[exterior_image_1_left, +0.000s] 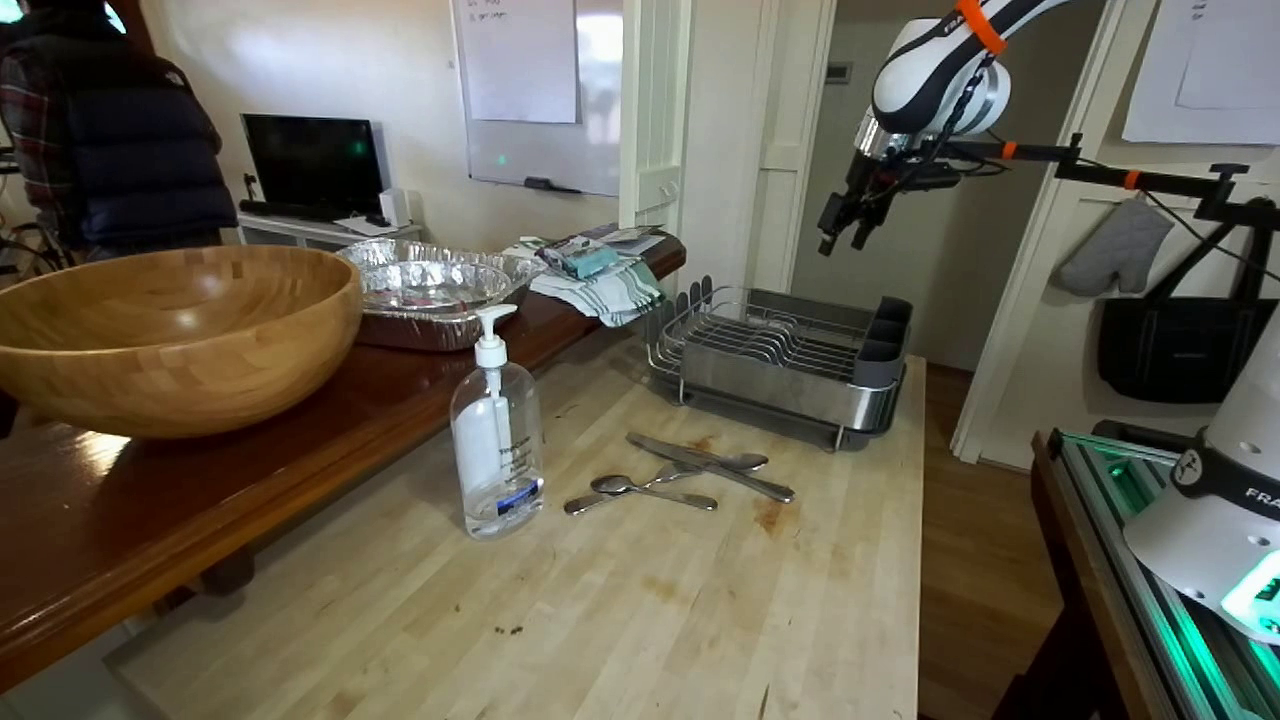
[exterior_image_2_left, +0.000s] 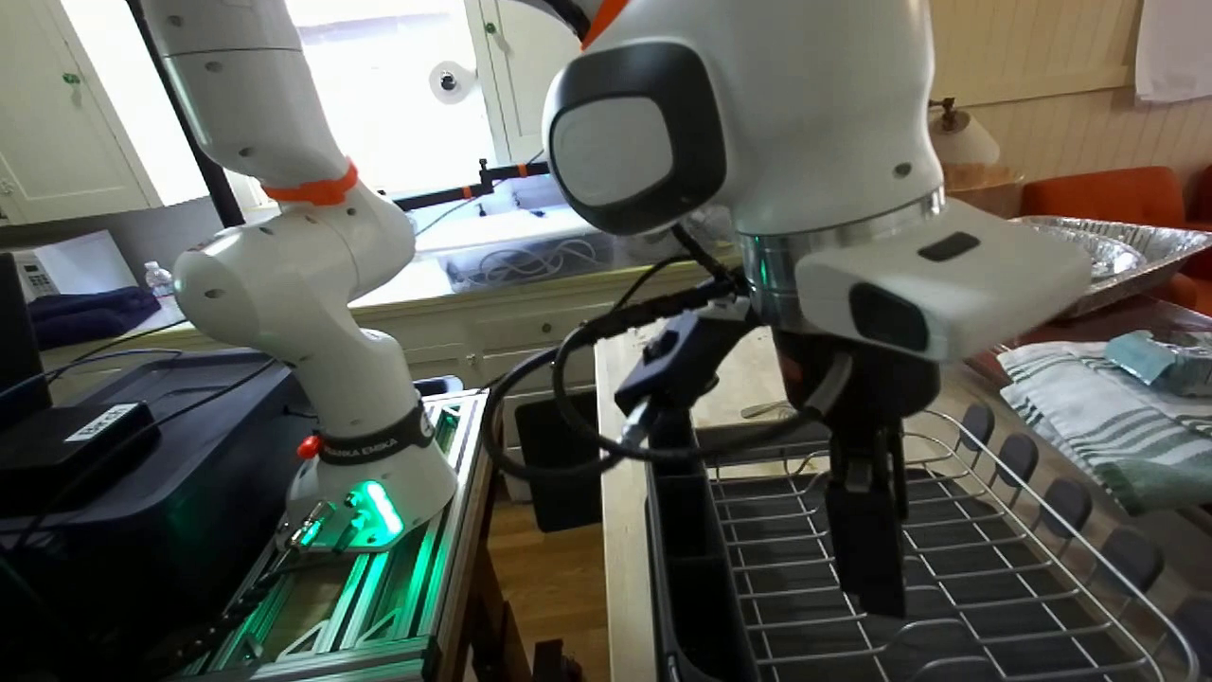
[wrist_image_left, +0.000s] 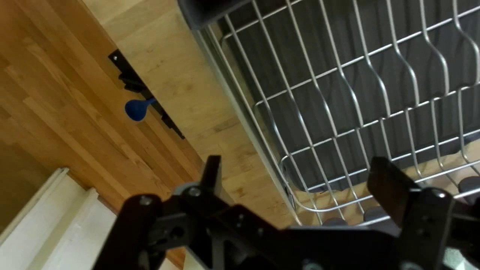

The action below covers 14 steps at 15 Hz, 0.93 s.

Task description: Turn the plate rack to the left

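Observation:
The plate rack [exterior_image_1_left: 765,375], a silver-grey wire frame over a dark tray, stands upright at the far end of the wooden table. A dark utensil holder is along one short side and dark-tipped prongs are at the opposite side. It also shows in the other exterior picture [exterior_image_2_left: 985,578] and in the wrist view [wrist_image_left: 322,112]. My gripper [exterior_image_1_left: 845,242] hangs above the rack, apart from it, pointing down. In the wrist view my gripper [wrist_image_left: 296,159] is open with nothing held; a rack corner shows below, between the fingers. In an exterior view the fingers [exterior_image_2_left: 881,597] overlap.
A soap bottle [exterior_image_1_left: 498,450] and several loose utensils [exterior_image_1_left: 690,472] are on the table in front of the rack. A wooden bowl [exterior_image_1_left: 180,350], foil trays [exterior_image_1_left: 430,290] and towels [exterior_image_1_left: 600,290] sit on the higher counter alongside. The table edge [wrist_image_left: 180,131] is close to the rack.

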Tool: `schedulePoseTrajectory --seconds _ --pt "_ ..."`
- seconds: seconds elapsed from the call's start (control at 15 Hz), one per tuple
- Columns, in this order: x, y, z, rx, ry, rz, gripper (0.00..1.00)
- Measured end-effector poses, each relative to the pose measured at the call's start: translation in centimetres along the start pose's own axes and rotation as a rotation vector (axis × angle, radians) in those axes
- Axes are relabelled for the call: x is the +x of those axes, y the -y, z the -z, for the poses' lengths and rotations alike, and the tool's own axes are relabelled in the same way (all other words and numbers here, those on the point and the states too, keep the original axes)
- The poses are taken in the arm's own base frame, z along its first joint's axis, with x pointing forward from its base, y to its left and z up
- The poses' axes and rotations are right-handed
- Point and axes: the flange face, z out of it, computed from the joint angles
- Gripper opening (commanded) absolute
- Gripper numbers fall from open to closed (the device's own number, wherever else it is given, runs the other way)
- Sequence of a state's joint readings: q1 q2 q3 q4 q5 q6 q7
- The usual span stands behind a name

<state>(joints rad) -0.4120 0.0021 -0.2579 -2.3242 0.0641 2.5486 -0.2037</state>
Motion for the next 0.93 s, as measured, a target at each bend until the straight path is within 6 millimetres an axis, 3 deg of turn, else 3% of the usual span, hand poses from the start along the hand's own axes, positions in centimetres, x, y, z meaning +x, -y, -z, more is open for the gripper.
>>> schedulePoseTrajectory --seconds 0.2,0.53,0.93 --pt "-1.6 1.9 2.0 -0.020 -0.017 -0.051 1.00" --pt "-3.3 4.7 4.7 -0.104 -0.057 0.024 1.00" --pt "-4.1 7.8 6.4 -0.138 -0.067 0.113 1.00"
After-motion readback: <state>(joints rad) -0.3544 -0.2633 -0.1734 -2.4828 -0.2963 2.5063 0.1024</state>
